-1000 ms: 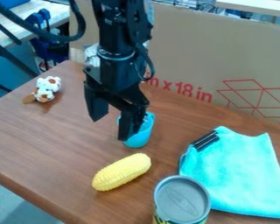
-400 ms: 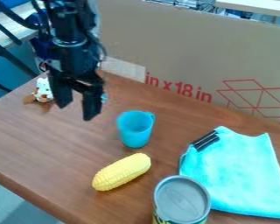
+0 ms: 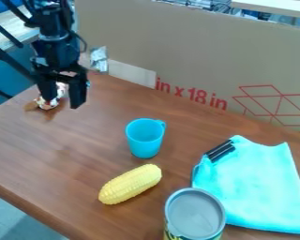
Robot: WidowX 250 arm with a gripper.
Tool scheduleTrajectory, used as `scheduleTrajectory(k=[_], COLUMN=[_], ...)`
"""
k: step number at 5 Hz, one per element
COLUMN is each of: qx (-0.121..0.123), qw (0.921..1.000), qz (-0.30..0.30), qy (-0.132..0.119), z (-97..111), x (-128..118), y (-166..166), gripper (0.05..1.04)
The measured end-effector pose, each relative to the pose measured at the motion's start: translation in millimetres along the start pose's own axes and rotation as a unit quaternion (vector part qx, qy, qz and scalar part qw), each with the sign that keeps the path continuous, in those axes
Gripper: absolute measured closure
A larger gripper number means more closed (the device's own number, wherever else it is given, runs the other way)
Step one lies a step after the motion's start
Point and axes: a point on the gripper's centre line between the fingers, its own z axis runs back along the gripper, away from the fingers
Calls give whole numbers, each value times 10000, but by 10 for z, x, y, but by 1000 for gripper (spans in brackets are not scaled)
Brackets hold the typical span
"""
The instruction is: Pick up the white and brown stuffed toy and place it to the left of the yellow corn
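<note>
Half hides a small white-and-brown toy [image 3: 42, 102] behind the black gripper [image 3: 61, 104], at the upper left of the wooden tabletop [image 3: 27, 154]. Hangs with jaws downward and wide apart; cannot tell if touching the toy. Slants along the toy's long axis from lower left to upper right, brown end toward lower left. Includes, well apart, an upright blue cup [image 3: 144, 139] and slanted yellow corn [image 3: 131, 184].

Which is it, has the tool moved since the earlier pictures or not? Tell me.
Yes: in the view, the tool has moved up and to the left, away from the blue cup, which has stayed put.
</note>
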Motion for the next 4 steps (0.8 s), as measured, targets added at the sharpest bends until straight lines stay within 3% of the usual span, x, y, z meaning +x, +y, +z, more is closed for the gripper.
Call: scheduleTrajectory(k=[1,3,4], qx=[107,174,66], qw=[9999,9996,9994], qz=[22,214,340], qy=[-126,-81,-83], z=[29,-30,-93], x=[164,192,231], y=[179,651,797], gripper=[81,81,81])
